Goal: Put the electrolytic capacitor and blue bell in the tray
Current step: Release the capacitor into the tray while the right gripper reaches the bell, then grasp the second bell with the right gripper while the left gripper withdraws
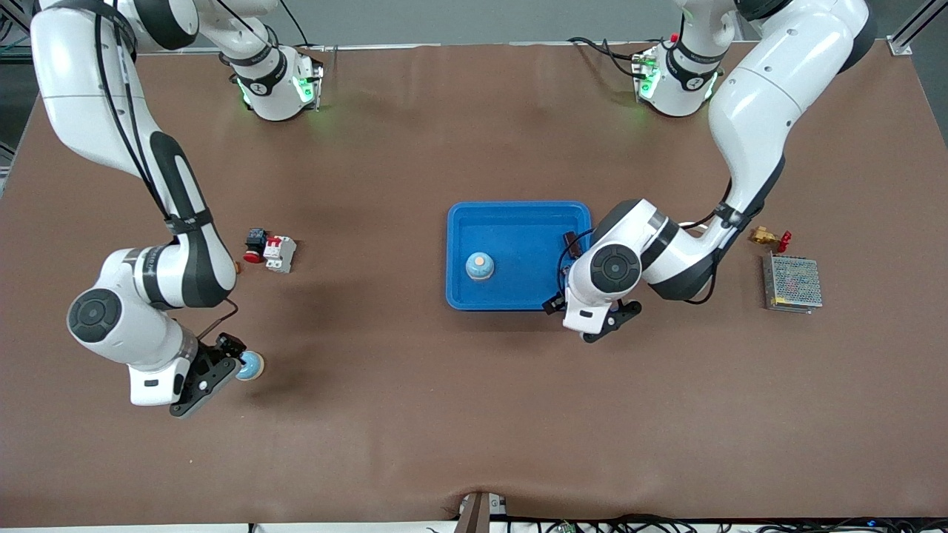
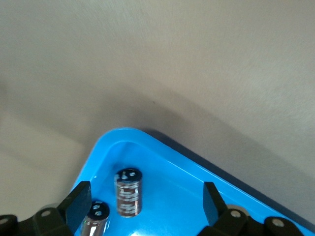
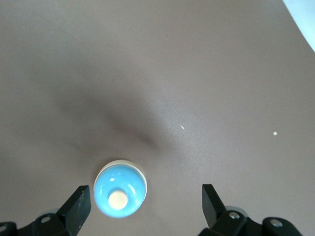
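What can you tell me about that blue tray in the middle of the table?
The tray is shallow, rectangular, bright blue glossy plastic with rounded corners and a raised rim. It lies flat on the brown table. A blue bell stands inside. The left wrist view shows two dark capacitors in a corner. The open left gripper is over that corner.

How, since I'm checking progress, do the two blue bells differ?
The tray bell sits inside the blue tray; the table bell stands on bare table, nearer the front camera. Right claw open at the table bell; left claw open over capacitors, not the tray bell. Both stand upright.
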### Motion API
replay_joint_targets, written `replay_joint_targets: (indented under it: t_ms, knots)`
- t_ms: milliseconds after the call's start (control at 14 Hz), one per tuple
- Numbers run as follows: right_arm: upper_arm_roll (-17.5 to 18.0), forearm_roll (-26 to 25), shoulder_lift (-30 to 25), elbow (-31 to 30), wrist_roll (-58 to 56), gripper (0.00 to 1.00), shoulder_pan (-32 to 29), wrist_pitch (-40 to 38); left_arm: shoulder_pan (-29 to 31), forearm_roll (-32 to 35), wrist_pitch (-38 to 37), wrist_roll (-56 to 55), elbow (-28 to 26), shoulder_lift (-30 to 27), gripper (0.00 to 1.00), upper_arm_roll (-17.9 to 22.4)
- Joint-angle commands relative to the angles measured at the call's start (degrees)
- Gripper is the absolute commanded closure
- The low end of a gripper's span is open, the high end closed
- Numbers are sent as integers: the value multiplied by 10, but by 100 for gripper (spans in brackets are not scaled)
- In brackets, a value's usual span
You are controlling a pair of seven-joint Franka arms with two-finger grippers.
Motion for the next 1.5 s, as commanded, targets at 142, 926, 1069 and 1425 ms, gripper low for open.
replay_joint_targets:
  t_ms: [142,926,1069,1425]
  knots:
    - [12,-11,52,18,-52,0,-18,64,12,14,-65,67,35,-56,0,-2]
    - [19,-2,42,30,-65,0,-25,8,134,7,-113,233,34,-202,0,-3]
    - [20,-1,42,31,-67,0,-26,-10,149,-3,-127,268,35,-223,0,-4]
    - [31,5,43,21,-77,0,-38,-12,181,-64,-165,326,36,-272,0,-4]
